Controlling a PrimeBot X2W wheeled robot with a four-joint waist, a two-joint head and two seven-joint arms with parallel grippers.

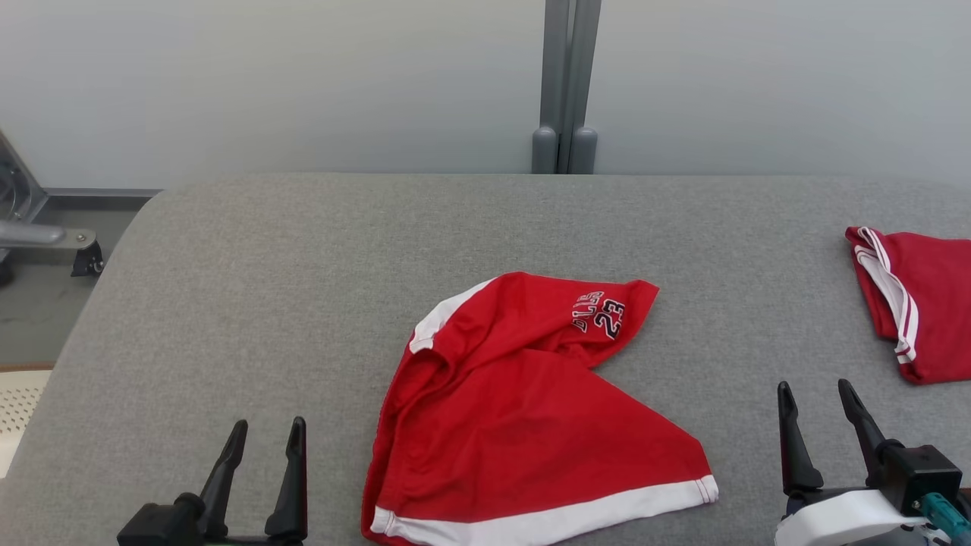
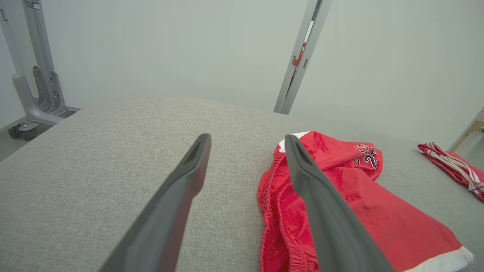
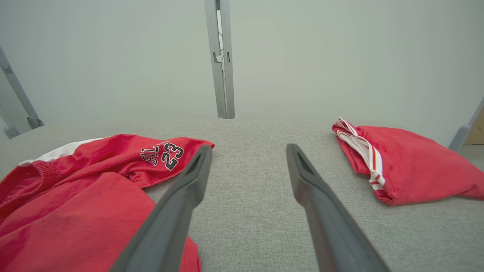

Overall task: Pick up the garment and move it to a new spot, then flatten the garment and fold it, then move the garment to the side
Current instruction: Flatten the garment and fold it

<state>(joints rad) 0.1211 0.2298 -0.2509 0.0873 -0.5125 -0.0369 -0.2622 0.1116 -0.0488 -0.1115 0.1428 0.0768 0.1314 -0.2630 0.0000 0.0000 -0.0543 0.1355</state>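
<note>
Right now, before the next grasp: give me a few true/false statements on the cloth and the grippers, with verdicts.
1. The left gripper and right gripper both stand open, holding nothing. True.
2. The red shorts lie neatly folded on the grey surface. False: they lie rumpled, not folded.
3. A second red garment lies at the robot's right, apart from the shorts. True.
4. The shorts carry the number 45. False: the print reads 23.
5. The left gripper touches the waistband. False: it is beside the shorts, clear of the cloth.
</note>
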